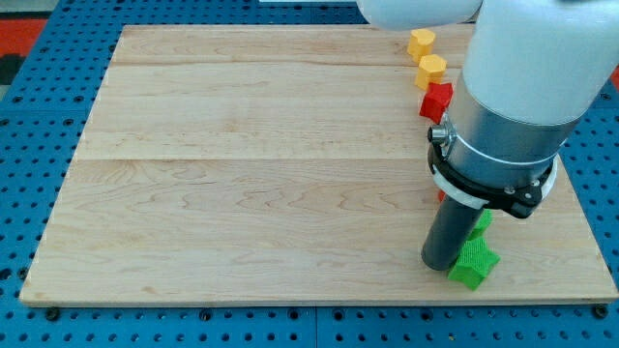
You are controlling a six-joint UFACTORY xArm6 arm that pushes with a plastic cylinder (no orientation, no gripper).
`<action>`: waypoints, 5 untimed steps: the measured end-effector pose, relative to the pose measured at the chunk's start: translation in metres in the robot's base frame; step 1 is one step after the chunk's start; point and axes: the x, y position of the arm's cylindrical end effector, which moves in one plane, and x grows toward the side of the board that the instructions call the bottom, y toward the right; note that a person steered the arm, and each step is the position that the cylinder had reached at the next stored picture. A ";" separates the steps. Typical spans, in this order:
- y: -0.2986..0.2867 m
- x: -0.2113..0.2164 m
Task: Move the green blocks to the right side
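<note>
Pale wooden board (271,164) on blue perforated table (19,145). My tip (441,265) = lower end of dark rod, resting on board near view's bottom right, touching or just beside left edge of green star-shaped block (475,263). No jaws on this rig, so nothing grasped; rod only pushes, contact w/ star looks made but can't confirm.

Second green block (483,221) sits just above the star, mostly hidden behind rod and arm housing, shape can't tell. Both greens at view's right part of board, near bottom edge.

Along right side toward view's top: yellow block (421,43), yellow hexagon-ish block (431,69) below it, red star-ish block (436,101) below that, the three close in a column. Small red sliver by arm collar, can't ID.

Handling guess: small rigid plastic pieces, light, slide easy on smooth wood. Star points mean off-centre push will spin it, so press at mid-body on left face, not on a point. Risk: bottom edge is close, push drifting downward could tip star off board. Task looks barely begun.
</note>
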 end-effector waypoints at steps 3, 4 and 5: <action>0.021 0.003; 0.021 0.037; 0.050 0.039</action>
